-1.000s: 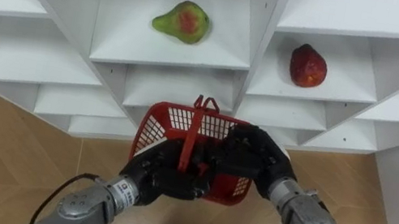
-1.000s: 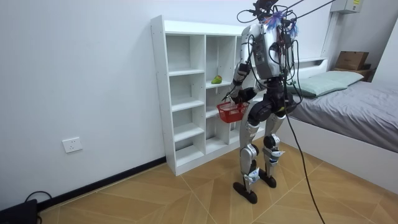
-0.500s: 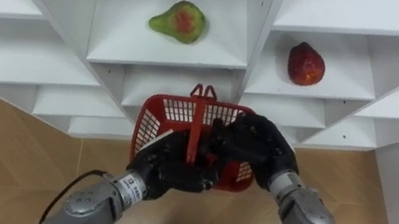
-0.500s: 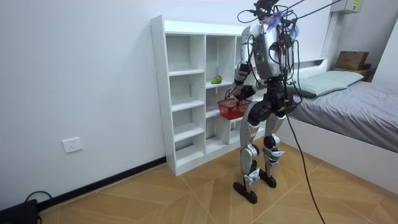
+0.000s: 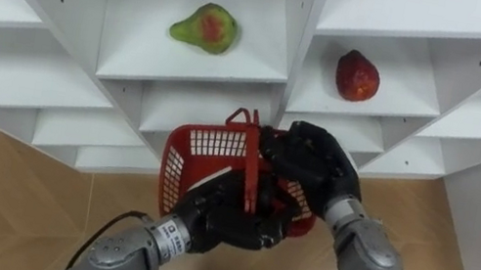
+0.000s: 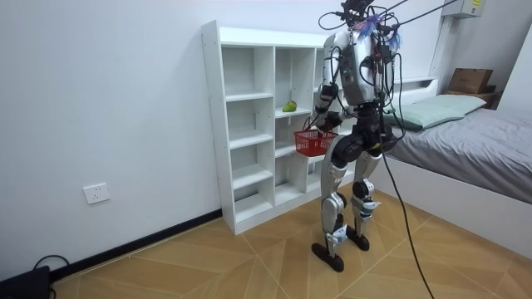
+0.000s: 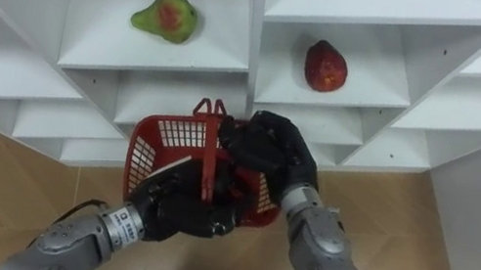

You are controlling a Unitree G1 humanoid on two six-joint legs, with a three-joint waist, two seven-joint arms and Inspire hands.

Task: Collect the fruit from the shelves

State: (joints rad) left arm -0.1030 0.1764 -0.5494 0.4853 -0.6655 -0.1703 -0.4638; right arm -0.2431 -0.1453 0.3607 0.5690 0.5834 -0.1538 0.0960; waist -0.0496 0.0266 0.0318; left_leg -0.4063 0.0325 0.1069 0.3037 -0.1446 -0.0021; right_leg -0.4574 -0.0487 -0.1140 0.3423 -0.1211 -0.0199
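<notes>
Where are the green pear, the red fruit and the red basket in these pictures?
green pear [image 5: 204,27], left eye view, middle of its body.
red fruit [image 5: 357,76], left eye view, its centre.
red basket [image 5: 200,156], left eye view, its left mesh wall.

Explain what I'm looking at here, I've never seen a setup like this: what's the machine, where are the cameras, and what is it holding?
This is a humanoid robot that stands on two legs and has two arms ending in dark mechanical hands. Two of the pictures come from cameras in its head, looking down past its own arms. The third comes from a camera standing in the room. It shows the robot in front of a white shelf unit, with a bed at the room view's right. On the shelves lie a green pear and, one compartment to its right, a red fruit. The left hand is curled round the handle of a red basket. The right hand sits over the basket's right side.
</notes>
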